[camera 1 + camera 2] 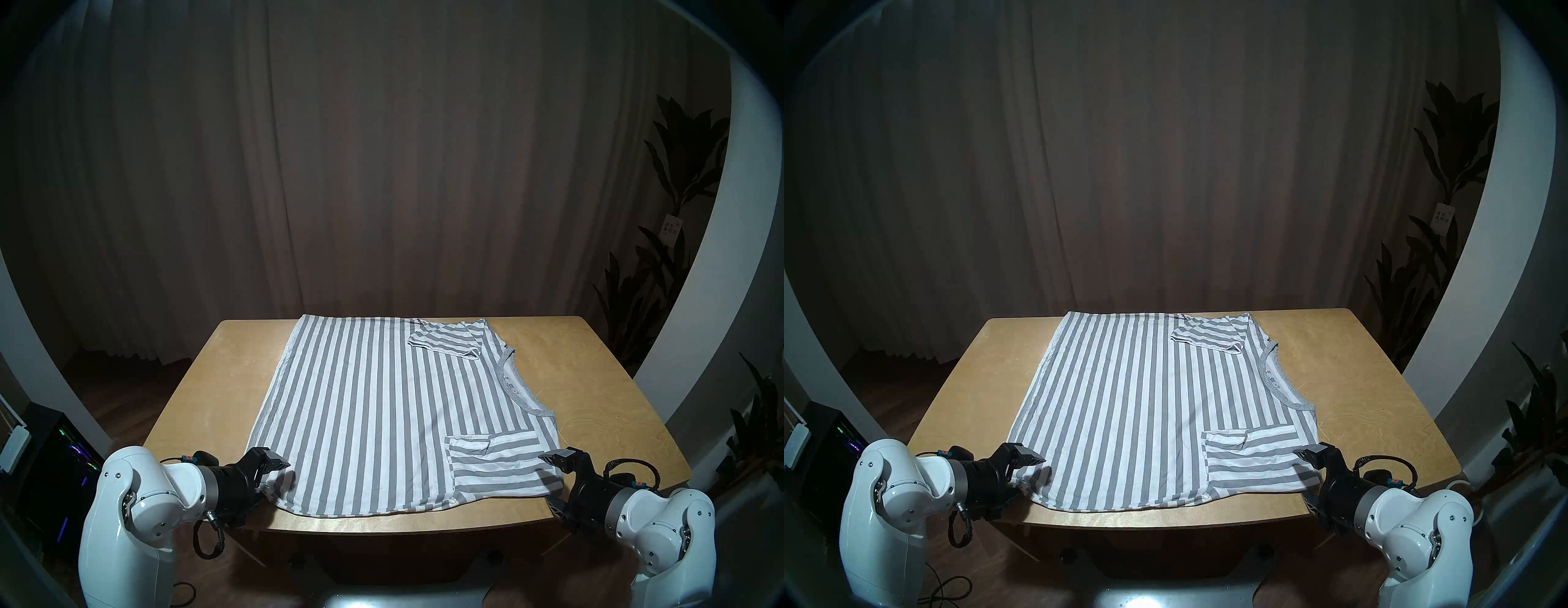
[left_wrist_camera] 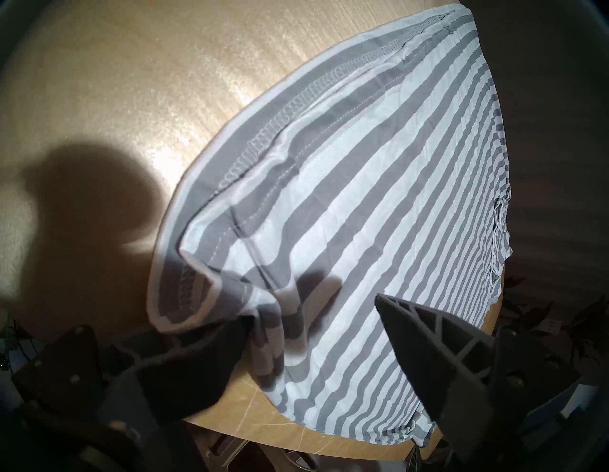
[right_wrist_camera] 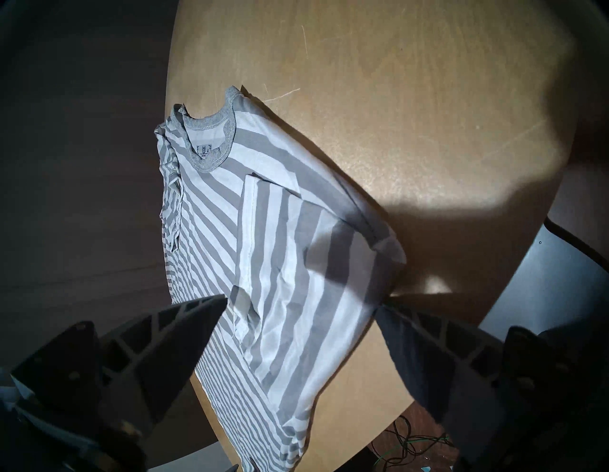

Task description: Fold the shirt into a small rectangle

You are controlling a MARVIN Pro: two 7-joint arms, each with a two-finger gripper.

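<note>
The grey and white striped shirt (image 1: 373, 407) (image 1: 1132, 399) lies flat on the wooden table (image 1: 594, 403), its grey neckband (image 1: 507, 382) pointing right and its hem on the left. Both sleeves are folded onto the body, one far (image 1: 449, 339) and one near (image 1: 496, 460). My left gripper (image 1: 271, 479) (image 2: 313, 308) is open at the near hem corner, with one finger over the rumpled cloth (image 2: 362, 197) and one under it. My right gripper (image 1: 549, 482) (image 3: 301, 303) is open around the near shoulder corner (image 3: 280, 263), at the table's front edge.
The shirt's near edge lies close to the table's front edge (image 1: 382, 524). Bare wood shows left and right of the shirt. A computer tower (image 1: 55, 467) stands on the floor at left, plants (image 1: 662, 297) at right, and a curtain hangs behind.
</note>
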